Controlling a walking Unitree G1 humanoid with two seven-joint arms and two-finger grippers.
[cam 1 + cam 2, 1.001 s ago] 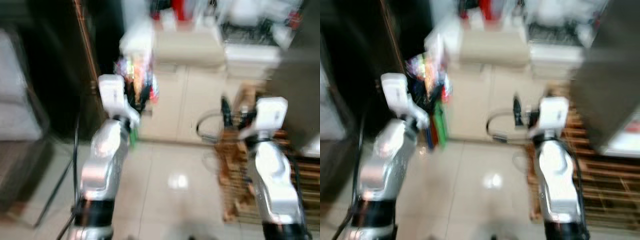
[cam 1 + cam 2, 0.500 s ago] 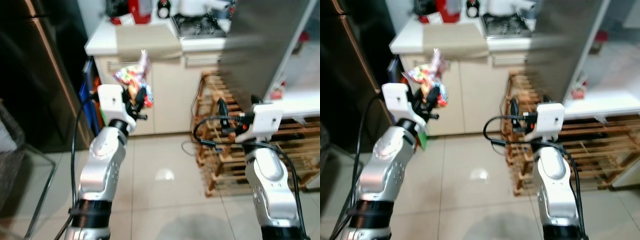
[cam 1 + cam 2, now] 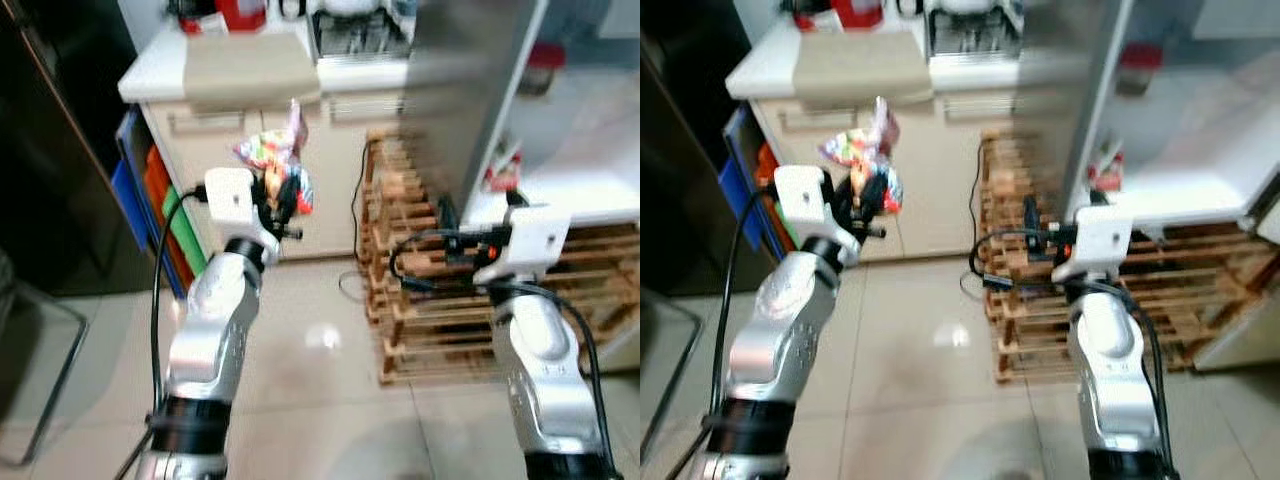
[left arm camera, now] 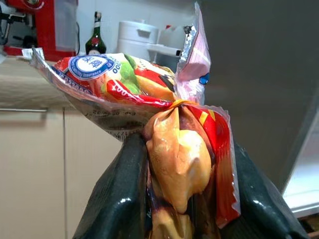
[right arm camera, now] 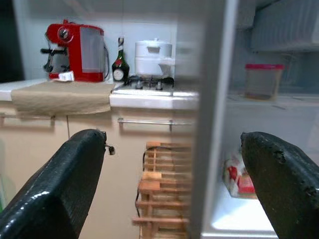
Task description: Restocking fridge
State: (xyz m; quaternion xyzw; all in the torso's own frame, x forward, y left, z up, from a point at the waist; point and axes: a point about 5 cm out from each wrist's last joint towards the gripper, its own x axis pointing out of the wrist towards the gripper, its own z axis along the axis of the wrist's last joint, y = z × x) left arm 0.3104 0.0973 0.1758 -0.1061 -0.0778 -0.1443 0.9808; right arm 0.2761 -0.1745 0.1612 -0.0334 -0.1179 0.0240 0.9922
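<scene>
My left gripper (image 3: 281, 197) is shut on a colourful knotted snack bag (image 3: 273, 160), held in front of the beige cabinet. The left wrist view has the bag (image 4: 172, 139) squeezed between both black fingers (image 4: 124, 194). My right gripper (image 3: 446, 222) is raised beside it, open and empty, its fingers (image 5: 65, 174) wide apart. It points at the edge of the grey fridge door (image 3: 465, 90) and the lit white fridge shelf (image 3: 590, 165). On that shelf stands a small red packet, and on the one above it a red-lidded tub (image 5: 262, 79).
A wooden slatted rack (image 3: 415, 300) stands on the tiled floor below the fridge. The counter (image 3: 150, 75) carries a beige cloth, a red coffee machine (image 5: 75, 50), a bottle (image 5: 119, 64) and a stove. Blue, orange and green boards (image 3: 150, 200) lean by the cabinet; a metal frame (image 3: 45, 380) stands at left.
The camera has swung right, so the counter slid left and the open fridge and rack came further into view. The left gripper still holds the bag; the right stays open.
</scene>
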